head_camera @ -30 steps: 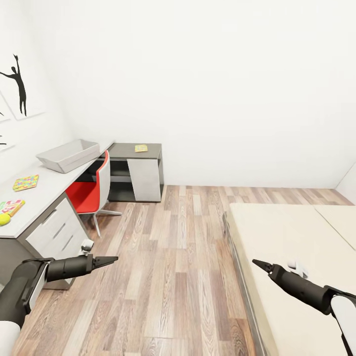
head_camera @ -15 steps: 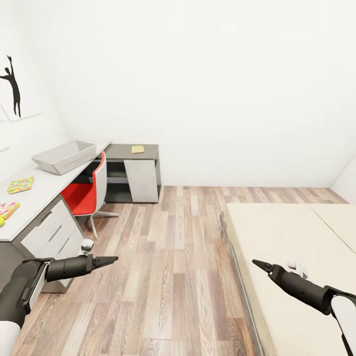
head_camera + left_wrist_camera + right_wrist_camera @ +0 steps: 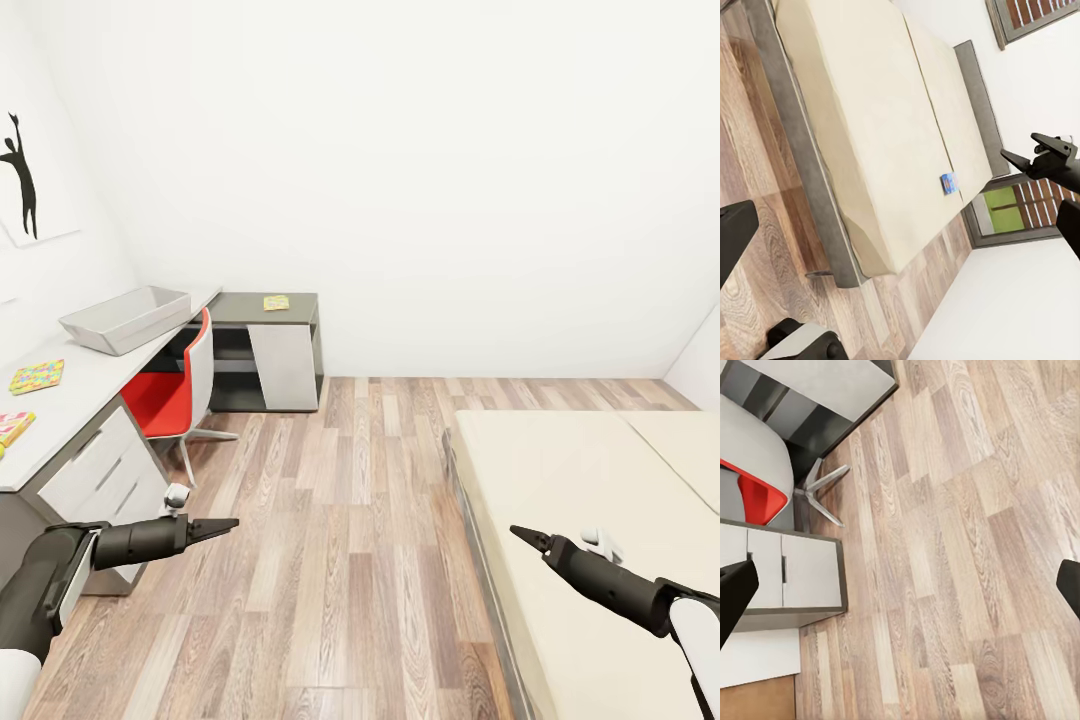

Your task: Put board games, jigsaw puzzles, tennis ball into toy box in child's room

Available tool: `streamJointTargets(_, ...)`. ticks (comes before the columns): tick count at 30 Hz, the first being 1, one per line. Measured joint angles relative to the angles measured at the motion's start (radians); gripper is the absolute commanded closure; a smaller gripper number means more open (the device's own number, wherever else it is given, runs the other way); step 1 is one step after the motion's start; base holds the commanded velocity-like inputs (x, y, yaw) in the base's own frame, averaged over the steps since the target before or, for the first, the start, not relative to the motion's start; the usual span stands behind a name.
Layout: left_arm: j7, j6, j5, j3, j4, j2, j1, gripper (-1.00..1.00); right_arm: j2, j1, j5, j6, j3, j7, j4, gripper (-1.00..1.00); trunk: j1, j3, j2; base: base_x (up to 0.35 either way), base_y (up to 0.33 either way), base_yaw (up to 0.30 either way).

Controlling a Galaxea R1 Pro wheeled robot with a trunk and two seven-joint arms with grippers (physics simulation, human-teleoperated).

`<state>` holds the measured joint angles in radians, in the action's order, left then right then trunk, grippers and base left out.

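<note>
Grey, shallow toy box (image 3: 126, 318) sits open-topped on desk (image 3: 75, 385); both arms' jaws open, empty.

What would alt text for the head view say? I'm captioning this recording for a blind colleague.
A child's room seen over two black robot arms, left gripper held over wood floor and right gripper over the bed. At left, a long desk carries a grey toy box and colourful flat toys, with a red chair tucked beside it. A beige bed fills the right.
</note>
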<state>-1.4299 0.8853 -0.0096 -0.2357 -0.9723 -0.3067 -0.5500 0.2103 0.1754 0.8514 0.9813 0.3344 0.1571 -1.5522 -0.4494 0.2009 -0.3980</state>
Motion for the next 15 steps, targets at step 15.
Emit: streamJointTargets(15, 0.0, 0.0, 0.0, 0.0, 0.0, 0.0, 0.0, -1.0, 0.0, 0.0, 0.0, 0.0, 0.0, 0.0, 0.0, -1.0, 0.0, 0.0, 0.0, 0.0, 0.0, -0.017)
